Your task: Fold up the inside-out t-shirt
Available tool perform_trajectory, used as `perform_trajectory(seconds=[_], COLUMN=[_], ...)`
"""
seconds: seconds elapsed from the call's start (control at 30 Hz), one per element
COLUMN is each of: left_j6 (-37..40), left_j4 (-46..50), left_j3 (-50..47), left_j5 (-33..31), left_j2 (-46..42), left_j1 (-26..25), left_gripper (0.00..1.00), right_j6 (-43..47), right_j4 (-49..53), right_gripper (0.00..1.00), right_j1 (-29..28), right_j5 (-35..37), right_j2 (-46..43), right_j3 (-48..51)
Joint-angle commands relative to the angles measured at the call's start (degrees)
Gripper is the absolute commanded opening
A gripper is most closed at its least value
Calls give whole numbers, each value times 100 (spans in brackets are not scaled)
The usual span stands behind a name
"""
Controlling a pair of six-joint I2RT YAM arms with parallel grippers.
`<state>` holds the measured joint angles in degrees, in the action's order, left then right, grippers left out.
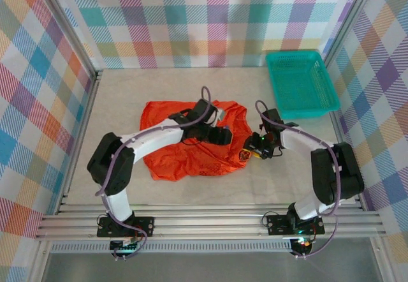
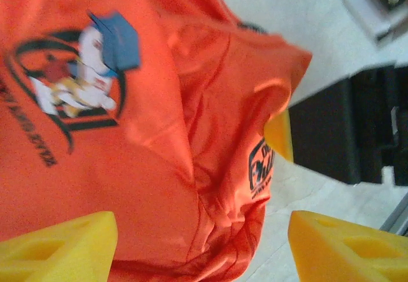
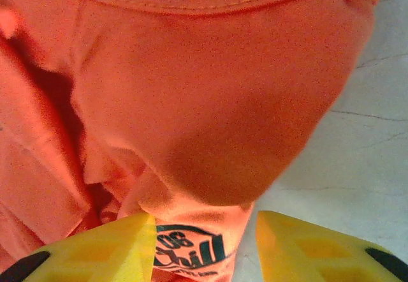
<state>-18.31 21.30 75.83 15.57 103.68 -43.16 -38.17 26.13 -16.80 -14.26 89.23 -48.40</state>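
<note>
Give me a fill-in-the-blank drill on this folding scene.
On the t-shirt, the cartoon figure wears a ___ cap.
The basket sits at the table's far ___ corner.
Above the t-shirt, the left claw holds its jaws ___.
Missing: blue; right; open.

The left arm (image 1: 150,136) and right arm (image 1: 305,143) have white links and bulky black joints. Their black base plates (image 1: 125,224) sit at seven and five o'clock in the overhead view. A lilac cable (image 1: 205,92) loops along each. The left fingers (image 2: 57,247) and right fingers (image 3: 95,253) are yellow wedges with moulded recesses.
</note>
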Motion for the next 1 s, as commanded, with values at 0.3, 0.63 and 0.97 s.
perform_trajectory(seconds=[0.3,0.63,0.97], left_j6=[518,487,-555], left_j4=[1204,1568,1093], left_j3=[1407,1592,732], left_j5=[-921,-1461,-1925], left_j2=[1690,1639,-521], left_j1=[-545,-599,64], left_gripper=[69,0,0], right_j6=[40,-116,-68], right_j4=[-196,-657,-752], right_gripper=[45,42,0], right_j1=[144,109,107], right_j5=[-253,-420,-201], right_j2=[-263,88,86], right_j3=[225,217,568])
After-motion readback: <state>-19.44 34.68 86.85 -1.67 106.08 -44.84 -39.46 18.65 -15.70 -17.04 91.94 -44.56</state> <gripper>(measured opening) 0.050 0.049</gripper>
